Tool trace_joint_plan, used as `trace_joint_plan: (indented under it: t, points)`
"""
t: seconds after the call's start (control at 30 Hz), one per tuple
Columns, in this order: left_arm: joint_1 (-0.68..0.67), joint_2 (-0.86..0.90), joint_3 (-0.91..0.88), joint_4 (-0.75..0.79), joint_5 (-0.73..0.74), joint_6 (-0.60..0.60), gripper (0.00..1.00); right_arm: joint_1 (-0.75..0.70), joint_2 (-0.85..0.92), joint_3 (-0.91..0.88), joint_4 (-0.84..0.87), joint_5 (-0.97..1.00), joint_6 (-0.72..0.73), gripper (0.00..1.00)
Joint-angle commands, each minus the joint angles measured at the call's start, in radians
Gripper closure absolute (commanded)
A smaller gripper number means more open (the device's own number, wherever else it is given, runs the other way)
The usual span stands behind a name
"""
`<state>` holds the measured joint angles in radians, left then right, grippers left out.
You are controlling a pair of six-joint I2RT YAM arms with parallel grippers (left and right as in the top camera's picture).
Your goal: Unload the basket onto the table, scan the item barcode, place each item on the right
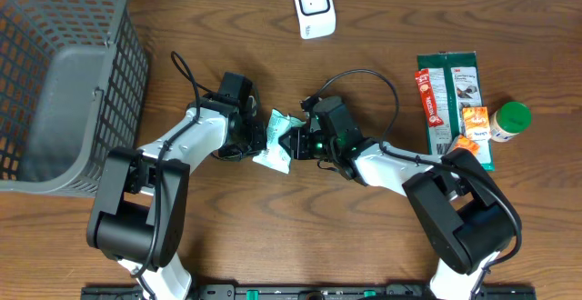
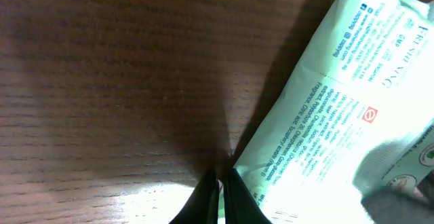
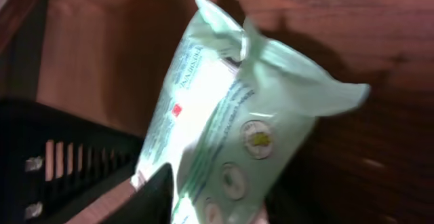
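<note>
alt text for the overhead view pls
Two robot arms meet at a pale green packet on a wooden table. A grey basket sits left, a white scanner at the top, snack packs and a green-lidded jar right.

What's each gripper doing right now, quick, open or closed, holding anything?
Left gripper: closed, pinching the edge of the wipes pack.
Right gripper: at the wipes pack; partly open.
</note>
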<state>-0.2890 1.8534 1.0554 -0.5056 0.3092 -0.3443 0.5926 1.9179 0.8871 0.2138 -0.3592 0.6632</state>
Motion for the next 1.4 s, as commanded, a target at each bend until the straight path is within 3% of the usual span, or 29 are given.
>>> trace_joint_plan:
  t: [0.0,0.33,0.47,0.77,0.93,1.1,1.13,1.2,1.37]
  points:
    - [-0.001,0.038,-0.010,-0.005,-0.015,-0.008,0.92,0.009,0.031,-0.019,0.002,0.040,0.043,0.72]
    - [0.000,0.038,-0.010,-0.005,-0.015,-0.008,0.92,0.008,0.031,-0.019,0.084,-0.082,0.043,0.79]
    - [0.000,0.038,-0.010,0.000,-0.016,-0.008,0.92,-0.006,0.031,-0.019,0.108,-0.148,0.046,0.70]
    - [0.009,0.037,-0.010,0.123,-0.015,-0.006,0.86,-0.042,0.031,-0.019,0.055,-0.139,0.047,0.68]
    - [0.005,0.038,-0.010,0.115,-0.015,-0.005,0.86,-0.041,0.031,-0.019,0.058,-0.131,0.047,0.69]
    - [0.000,0.037,-0.010,0.080,-0.014,-0.006,0.87,-0.041,0.031,-0.019,0.067,-0.127,0.047,0.79]
    - [0.000,0.037,-0.010,0.072,-0.011,-0.006,0.92,-0.041,0.031,-0.019,0.073,-0.127,0.047,0.82]
    - [0.003,0.027,-0.010,0.066,0.002,-0.006,0.93,-0.041,0.031,-0.019,0.084,-0.128,0.046,0.85]
    - [0.017,-0.071,-0.010,0.081,-0.015,-0.006,0.92,-0.041,0.031,-0.019,0.087,-0.121,0.018,0.89]
